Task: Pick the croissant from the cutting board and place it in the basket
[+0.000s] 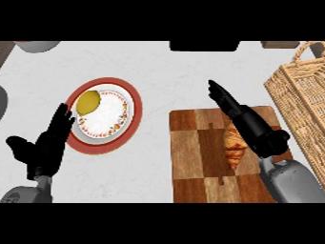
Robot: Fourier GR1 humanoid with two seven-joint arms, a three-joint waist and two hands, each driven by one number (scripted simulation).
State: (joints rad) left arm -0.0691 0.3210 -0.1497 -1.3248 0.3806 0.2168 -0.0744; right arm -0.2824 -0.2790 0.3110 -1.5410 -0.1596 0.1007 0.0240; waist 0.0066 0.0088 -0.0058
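Step in hand: the approach to the pick. The croissant (pixel 234 150) lies on the cutting board (pixel 193 167), toward its right side, lengthwise along the board and not lifted. The right hand (pixel 253 126) is over the board's upper right part. Its fingers are straight and close together, pointing up and to the left, and nothing is held. The palm and wrist cover the croissant's right edge in this view. Whether the hand touches the pastry cannot be told.

Judgement on the next move: the fingers reach past the croissant's far end, so the hand would need to settle over the pastry's middle and curl around it before any lift. After that comes a carry to the right, rising enough to clear the basket's near wall.

Containers:
- The basket (pixel 291 90) is wicker with a handle at its far end. It stands on the worktop (pixel 165 76) just beside the board's right edge. No item can be made out inside it.
- The plate (pixel 133 102) is red-rimmed and sits left of the board, well apart from it. It carries a yellow round item (pixel 89 102) on its upper left part.

The left hand (pixel 45 145) rests with fingers spread and pointing up at the lower left, just beside the plate's left rim. It takes no part in the work.
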